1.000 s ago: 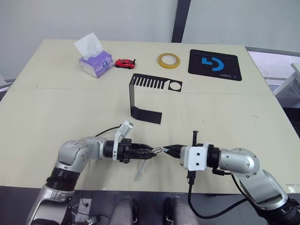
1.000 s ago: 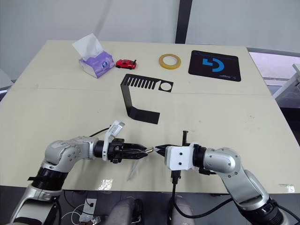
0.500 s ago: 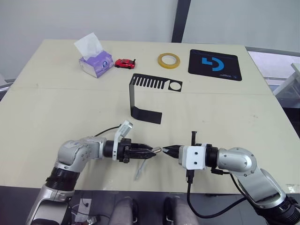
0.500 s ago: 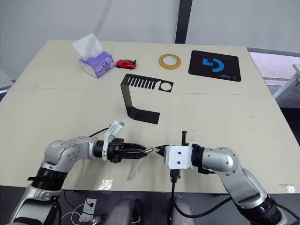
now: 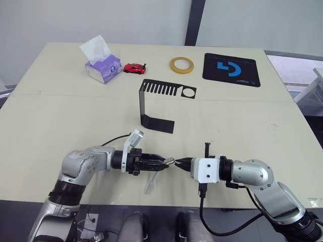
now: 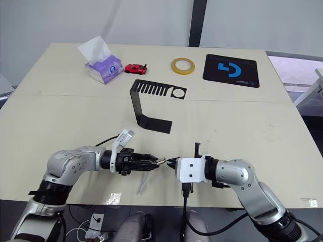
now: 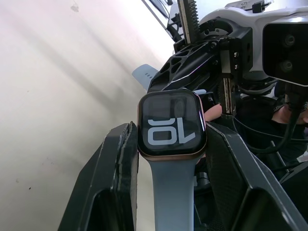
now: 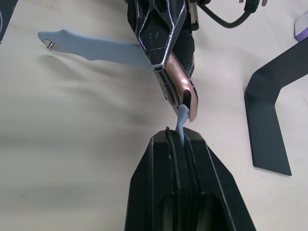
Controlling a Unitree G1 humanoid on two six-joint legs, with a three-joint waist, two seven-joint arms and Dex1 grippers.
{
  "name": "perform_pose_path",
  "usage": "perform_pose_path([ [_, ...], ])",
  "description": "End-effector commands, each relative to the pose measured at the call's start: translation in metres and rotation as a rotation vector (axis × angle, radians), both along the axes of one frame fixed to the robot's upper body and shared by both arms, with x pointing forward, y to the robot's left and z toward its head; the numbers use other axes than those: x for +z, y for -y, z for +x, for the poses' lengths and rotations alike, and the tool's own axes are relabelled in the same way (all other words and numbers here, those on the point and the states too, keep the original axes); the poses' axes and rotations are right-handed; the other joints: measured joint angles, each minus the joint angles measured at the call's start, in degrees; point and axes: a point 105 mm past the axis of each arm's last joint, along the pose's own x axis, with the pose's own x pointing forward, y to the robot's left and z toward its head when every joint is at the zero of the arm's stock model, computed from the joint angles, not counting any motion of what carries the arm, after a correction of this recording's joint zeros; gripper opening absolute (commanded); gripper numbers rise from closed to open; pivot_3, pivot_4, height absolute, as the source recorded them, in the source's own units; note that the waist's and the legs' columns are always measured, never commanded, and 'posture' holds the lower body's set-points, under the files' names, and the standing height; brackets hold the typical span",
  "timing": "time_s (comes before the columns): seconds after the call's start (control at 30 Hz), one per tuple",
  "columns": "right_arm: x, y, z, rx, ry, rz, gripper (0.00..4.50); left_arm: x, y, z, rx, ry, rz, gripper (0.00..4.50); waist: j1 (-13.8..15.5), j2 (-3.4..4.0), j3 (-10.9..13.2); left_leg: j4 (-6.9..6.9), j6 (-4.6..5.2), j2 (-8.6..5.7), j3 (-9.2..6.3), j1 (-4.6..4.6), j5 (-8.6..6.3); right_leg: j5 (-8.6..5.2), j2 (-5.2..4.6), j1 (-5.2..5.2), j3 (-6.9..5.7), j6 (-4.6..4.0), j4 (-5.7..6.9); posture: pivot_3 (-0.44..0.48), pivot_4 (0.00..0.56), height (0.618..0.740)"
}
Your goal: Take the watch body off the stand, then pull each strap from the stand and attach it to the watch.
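With the stand (image 5: 157, 103) emptied mid-worktop (image 5: 60, 111), left end effector (image 5: 162, 164) pinches the watch body (image 7: 172, 126) steady near the front edge, one strap (image 8: 96, 46) attached; right end effector (image 5: 182, 163) pinches second strap (image 8: 181, 124) at its lug for insertion.

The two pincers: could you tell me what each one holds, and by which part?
The left pincer grips the watch body by its two side edges. The right pincer pinches the second strap by its lug end.
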Motion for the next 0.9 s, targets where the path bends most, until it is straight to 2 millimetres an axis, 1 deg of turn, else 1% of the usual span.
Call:
perform_pose_path([
  [0.03,0.0095,-0.0095,-0.0034,0.036,0.036,0.032,0.0,0.0115,0.0157,-0.0133,-0.102,0.041,-0.038,1.63,0.0,0.0,0.0,0.0,0.0,0.0,0.0,0.0,0.0,0.0,0.0,0.0,0.0,0.0,0.0,0.0,0.15,0.74],
  [0.43,0.0131,-0.0112,-0.0037,0.043,0.047,0.033,0.0,0.0069,0.0162,-0.0103,-0.085,0.051,-0.005,1.63,0.0,0.0,0.0,0.0,0.0,0.0,0.0,0.0,0.0,0.0,0.0,0.0,0.0,0.0,0.0,0.0,0.15,0.74],
  [0.9,0.0117,-0.0129,-0.0024,0.049,0.043,0.015,0.0,0.0092,0.0227,-0.0084,-0.078,0.061,-0.003,1.63,0.0,0.0,0.0,-0.01,0.0,0.0,0.0,0.0,0.0,0.0,0.0,0.0,0.0,0.0,-0.01,0.0,0.15,0.74],
])
